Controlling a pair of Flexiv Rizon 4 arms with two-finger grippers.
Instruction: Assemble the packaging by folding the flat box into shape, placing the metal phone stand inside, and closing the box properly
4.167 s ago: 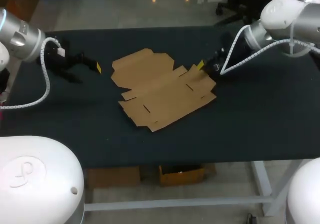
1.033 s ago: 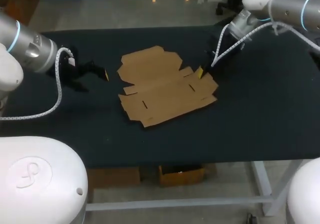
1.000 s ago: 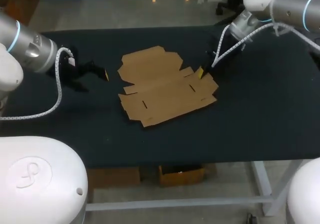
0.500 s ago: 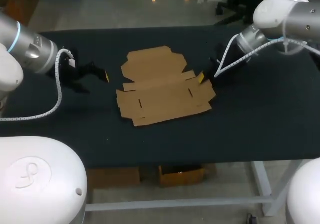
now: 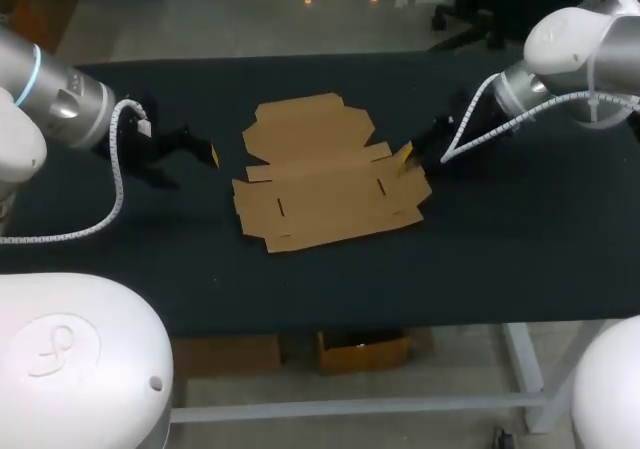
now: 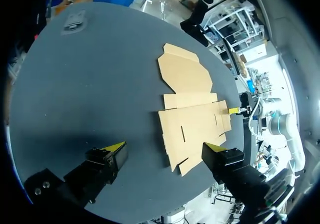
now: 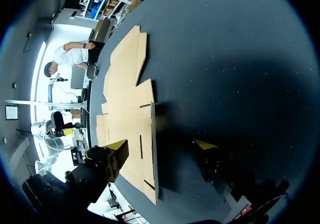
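The flat brown cardboard box (image 5: 320,174) lies unfolded in the middle of the black table. My right gripper (image 5: 405,155) sits at the box's right edge. In the right wrist view the right gripper (image 7: 161,144) is open, one finger over the cardboard (image 7: 125,104) and the other over the cloth, holding nothing. My left gripper (image 5: 205,153) hovers left of the box, clear of it. In the left wrist view the left gripper (image 6: 165,147) is wide open and empty, with the box (image 6: 192,109) ahead of it. The metal phone stand shows in the left wrist view.
The black tabletop (image 5: 500,259) has bare cloth all around the box. The metal phone stand (image 6: 75,20) lies on the cloth at the far corner, well ahead of my left gripper.
The box turned a little. My right gripper opened, letting go of the box's right edge, and the right arm drew back to the right. The left arm moved a little toward the box.
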